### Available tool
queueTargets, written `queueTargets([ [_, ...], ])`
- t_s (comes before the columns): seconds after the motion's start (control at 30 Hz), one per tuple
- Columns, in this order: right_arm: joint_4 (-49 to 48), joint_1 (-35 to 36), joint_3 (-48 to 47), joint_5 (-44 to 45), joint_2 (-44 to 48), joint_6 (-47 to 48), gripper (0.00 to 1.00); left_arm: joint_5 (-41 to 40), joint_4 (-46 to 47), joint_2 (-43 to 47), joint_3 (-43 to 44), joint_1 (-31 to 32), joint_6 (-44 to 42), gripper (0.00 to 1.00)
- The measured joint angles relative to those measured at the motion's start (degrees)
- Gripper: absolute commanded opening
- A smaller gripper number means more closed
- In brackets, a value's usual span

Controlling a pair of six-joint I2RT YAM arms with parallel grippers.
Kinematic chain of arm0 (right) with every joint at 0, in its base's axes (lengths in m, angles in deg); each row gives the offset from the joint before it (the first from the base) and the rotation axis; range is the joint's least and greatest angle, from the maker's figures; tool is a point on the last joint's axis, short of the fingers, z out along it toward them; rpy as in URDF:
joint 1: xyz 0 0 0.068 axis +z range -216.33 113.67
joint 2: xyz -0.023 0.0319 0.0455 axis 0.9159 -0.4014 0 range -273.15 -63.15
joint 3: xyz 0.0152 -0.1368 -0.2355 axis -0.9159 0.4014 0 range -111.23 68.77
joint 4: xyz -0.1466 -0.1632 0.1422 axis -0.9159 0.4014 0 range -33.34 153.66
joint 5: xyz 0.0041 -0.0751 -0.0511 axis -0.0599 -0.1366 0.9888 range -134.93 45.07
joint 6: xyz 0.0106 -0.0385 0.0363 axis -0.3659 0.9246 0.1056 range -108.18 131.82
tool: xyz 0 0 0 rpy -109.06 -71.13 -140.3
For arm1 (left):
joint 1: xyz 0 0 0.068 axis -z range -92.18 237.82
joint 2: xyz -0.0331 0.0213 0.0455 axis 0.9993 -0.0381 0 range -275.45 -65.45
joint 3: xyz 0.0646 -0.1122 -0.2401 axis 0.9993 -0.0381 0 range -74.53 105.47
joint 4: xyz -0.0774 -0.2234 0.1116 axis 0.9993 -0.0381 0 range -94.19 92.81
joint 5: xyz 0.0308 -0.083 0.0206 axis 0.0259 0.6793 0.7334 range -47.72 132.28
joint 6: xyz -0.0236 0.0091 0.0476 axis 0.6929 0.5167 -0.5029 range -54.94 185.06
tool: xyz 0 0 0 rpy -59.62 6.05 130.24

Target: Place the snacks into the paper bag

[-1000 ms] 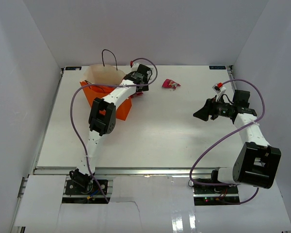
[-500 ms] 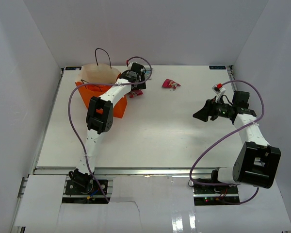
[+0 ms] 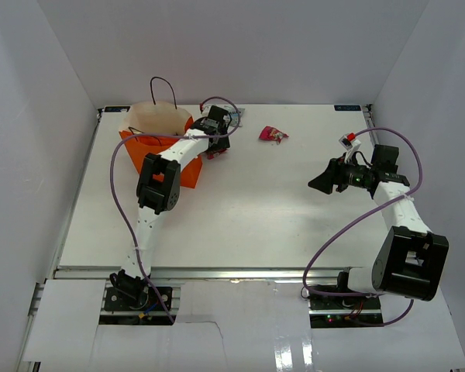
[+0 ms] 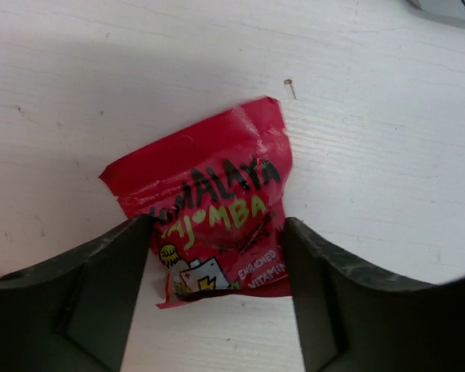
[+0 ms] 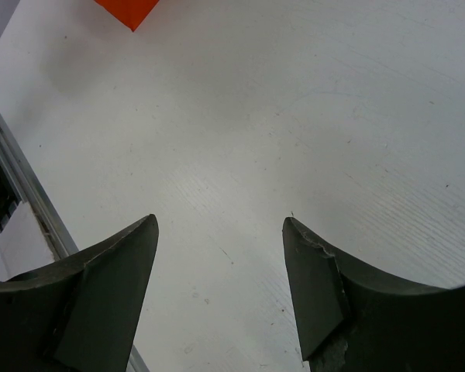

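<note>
**Our left tool (image 4: 215,236) straddles a crinkled red foil packet (image 4: 209,205) on the counter (image 4: 387,155).**

Its dark, blunt jaws stand wide apart on either side of the glossy, creased packet, which lies flat on the white, finely grained surface. We cannot tell whether they touch it. The packet sits just beside the bright orange paper bag (image 3: 143,147), which stands open with a pale inside and a thin black loop handle (image 3: 164,81). A small magenta packet (image 3: 273,134) lies further right. Our right tool (image 5: 218,232) hangs well apart, spread wide and holding nothing.
</note>
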Motion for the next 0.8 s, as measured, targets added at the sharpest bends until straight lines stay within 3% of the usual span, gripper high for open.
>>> queueTargets([
  [0.07,0.02,0.00,0.00,0.00,0.00,-0.04,0.72,0.63,-0.02,0.17,-0.22,-0.02,0.48,0.64],
  [0.27,0.02,0.00,0.00,-0.13,0.00,-0.28,0.72,3.37,0.28,0.37,-0.48,-0.09,0.92,0.48],
  [0.43,0.02,0.00,0.00,-0.20,0.02,-0.63,0.72,6.75,1.46,1.70,-2.54,-0.15,1.01,0.29],
  [0.67,0.07,0.00,0.00,-0.22,0.63,-0.63,0.72,14.49,2.51,5.62,-6.86,1.27,-0.42,0.18],
  [0.8,0.11,0.00,0.00,-0.20,0.90,-0.61,0.72,18.62,3.43,13.09,-12.09,3.78,-1.97,0.16],
])
